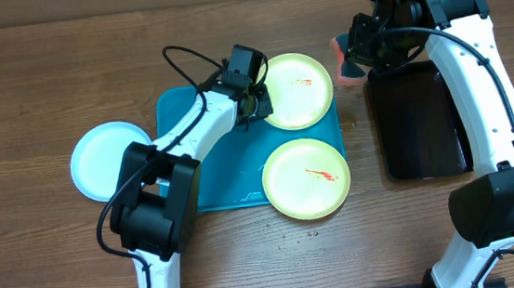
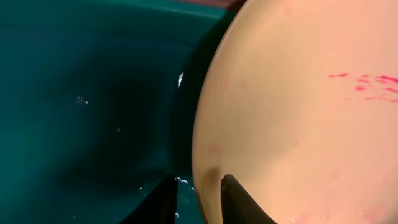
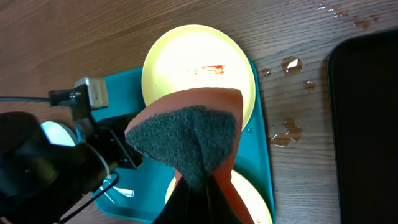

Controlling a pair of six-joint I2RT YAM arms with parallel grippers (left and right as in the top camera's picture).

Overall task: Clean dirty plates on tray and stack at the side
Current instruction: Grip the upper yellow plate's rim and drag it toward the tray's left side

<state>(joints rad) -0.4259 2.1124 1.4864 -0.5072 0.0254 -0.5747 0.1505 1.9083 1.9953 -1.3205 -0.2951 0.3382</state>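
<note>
Tray (image 1: 231,169): centre of the desk (image 1: 46,78). It carries the upper plate (image 1: 301,92) at its far right corner, and the lower plate (image 1: 306,179) overhangs its near right edge.
Soiling: a red smear (image 1: 303,82) shows on the upper plate, and the lower plate is also marked.
Blue plate (image 1: 100,162): on the desk just left of the tray, with no smear visible.
Step in hand: judged to be steadying the upper plate for scrubbing.
Left tool (image 2: 199,182): narrowed astride that plate's left rim, one finger over the face and one outside the edge. Whether it truly bites cannot be told.
Right tool (image 3: 198,193): clenched on the sponge (image 3: 186,134), soft side forward, raised near the tray's far right corner and clear of the plate.
Black tray (image 1: 419,125): right of the tray, beneath the right arm.
Method advised: confirm a firm bite on the rim before any pressure. Lay the soft face flat on the smear and stroke towards the held rim.
Hazard: droplets on the tray, so the plate may skid or tip.
</note>
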